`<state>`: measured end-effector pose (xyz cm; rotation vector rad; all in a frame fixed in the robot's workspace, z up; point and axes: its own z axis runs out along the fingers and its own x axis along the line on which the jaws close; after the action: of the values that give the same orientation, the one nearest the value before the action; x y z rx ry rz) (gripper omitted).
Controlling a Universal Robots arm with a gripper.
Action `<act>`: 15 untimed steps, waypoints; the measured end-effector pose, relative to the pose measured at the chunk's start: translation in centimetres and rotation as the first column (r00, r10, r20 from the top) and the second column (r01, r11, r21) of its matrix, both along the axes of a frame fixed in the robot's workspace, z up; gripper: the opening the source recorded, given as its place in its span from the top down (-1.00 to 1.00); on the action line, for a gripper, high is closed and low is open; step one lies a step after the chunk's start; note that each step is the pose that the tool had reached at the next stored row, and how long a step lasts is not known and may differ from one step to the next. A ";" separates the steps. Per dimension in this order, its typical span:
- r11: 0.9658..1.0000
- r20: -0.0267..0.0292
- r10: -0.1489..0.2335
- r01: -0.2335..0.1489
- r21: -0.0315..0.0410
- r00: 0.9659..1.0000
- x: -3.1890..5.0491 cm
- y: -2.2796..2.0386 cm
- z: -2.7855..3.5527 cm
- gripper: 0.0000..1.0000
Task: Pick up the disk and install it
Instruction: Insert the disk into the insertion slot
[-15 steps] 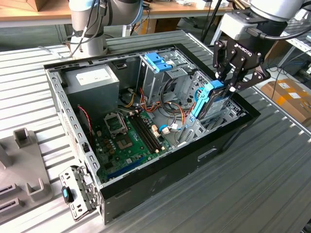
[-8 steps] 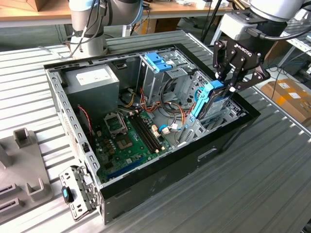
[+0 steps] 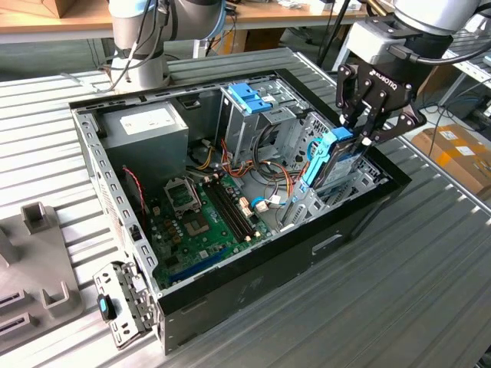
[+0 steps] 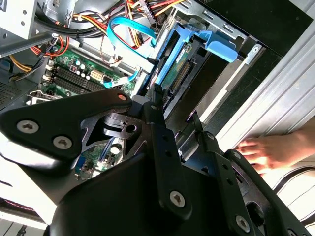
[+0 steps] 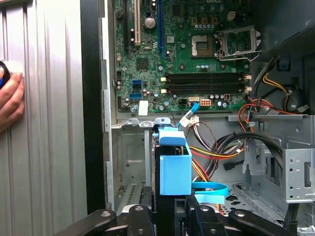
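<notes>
Ribbed metal table, open PC case on it; gripper is clamped on the disk, which stands on edge partway down the drive bay at the exterior view's right end.

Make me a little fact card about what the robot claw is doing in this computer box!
computer case: open, motherboard showing
disk: upright on edge, inside the case at the exterior view's right
gripper: shut on the disk's top
person's hand: resting on the table beside the case
</notes>
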<state>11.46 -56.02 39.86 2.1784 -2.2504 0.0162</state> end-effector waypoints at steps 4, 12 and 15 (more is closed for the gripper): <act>1.000 0.001 0.000 0.000 0.000 1.000 0.00 0.00 -1.09 0.30; 1.000 0.004 0.000 0.000 0.000 1.000 0.00 0.00 -1.82 0.30; 1.000 0.004 0.000 0.000 0.000 1.000 0.00 0.00 -1.87 0.30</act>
<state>11.46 -56.02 37.99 2.1801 -2.2521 0.0206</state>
